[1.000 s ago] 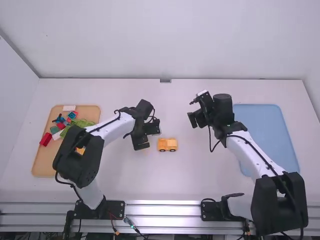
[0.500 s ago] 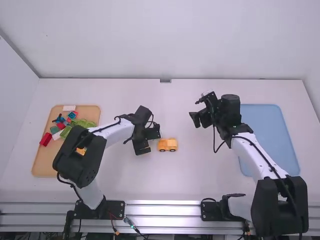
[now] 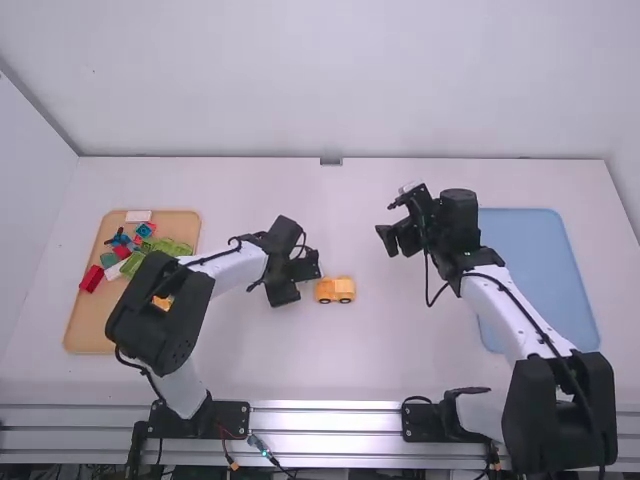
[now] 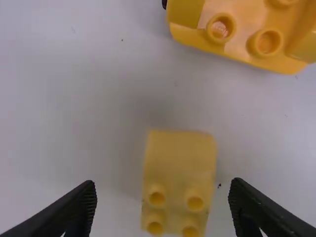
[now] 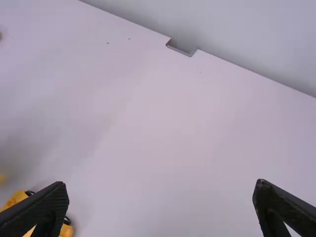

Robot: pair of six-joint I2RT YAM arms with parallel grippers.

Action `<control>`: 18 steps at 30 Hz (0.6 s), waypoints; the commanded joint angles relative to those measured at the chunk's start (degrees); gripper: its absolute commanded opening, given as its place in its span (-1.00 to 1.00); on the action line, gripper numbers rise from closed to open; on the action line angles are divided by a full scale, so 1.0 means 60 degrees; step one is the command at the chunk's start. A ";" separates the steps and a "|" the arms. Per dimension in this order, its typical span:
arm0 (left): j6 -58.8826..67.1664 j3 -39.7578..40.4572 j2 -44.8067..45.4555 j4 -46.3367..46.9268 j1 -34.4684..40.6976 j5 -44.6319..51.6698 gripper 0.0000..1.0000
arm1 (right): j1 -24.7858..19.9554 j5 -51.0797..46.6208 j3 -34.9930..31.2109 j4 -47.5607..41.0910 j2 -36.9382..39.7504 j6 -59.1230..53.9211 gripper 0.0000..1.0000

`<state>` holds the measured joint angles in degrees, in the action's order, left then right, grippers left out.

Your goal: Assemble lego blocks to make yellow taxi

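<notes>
Left of the yellow chassis (image 3: 335,290), the left gripper (image 3: 296,281) gaped either side of a yellow block (image 4: 178,173) — the right gripper (image 3: 397,242), rightward, gaped too.

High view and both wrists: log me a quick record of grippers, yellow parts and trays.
left gripper: open, loose yellow block between its fingers, gap on each side
right gripper: open, right of the yellow vehicle
yellow vehicle: on the table, beside the left gripper, wheels on
taxi: block not attached
tan tray: left side, red, green and white blocks in it
blue tray: right side, partly behind right arm
</notes>
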<state>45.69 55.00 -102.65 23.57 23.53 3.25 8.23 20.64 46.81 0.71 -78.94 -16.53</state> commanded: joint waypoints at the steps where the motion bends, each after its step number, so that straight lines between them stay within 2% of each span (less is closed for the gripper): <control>1: -0.0222 -0.0073 -0.0255 -0.0044 0.0007 0.0146 0.34 | 0.0004 0.0062 -0.0102 0.0007 0.0229 0.0007 0.98; 5: -0.0215 -0.0073 -0.0470 -0.0011 0.0007 0.0120 0.27 | 0.0011 0.0062 -0.0102 -0.0015 0.0229 0.0007 0.98; 6: -0.0222 -0.0073 -0.0470 0.0011 0.0007 0.0066 0.20 | 0.0004 0.0062 -0.0102 -0.0011 0.0229 0.0004 0.98; 11: -0.0222 -0.0051 -0.0463 0.0018 0.0007 0.0062 0.15 | 0.0000 0.0062 -0.0102 -0.0004 0.0229 0.0007 0.98; 14: -0.0397 -0.0044 -0.0466 -0.0058 0.0007 0.0055 0.01 | 0.0011 0.0062 -0.0102 -0.0004 0.0229 0.0007 0.98; 18: -0.0889 -0.0044 -0.0463 -0.0178 0.0007 0.0029 -0.28 | 0.0000 0.0062 -0.0102 -0.0004 0.0229 0.0000 0.98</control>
<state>42.72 55.07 -104.57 22.41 23.53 3.79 8.25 20.64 46.81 0.69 -78.94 -16.53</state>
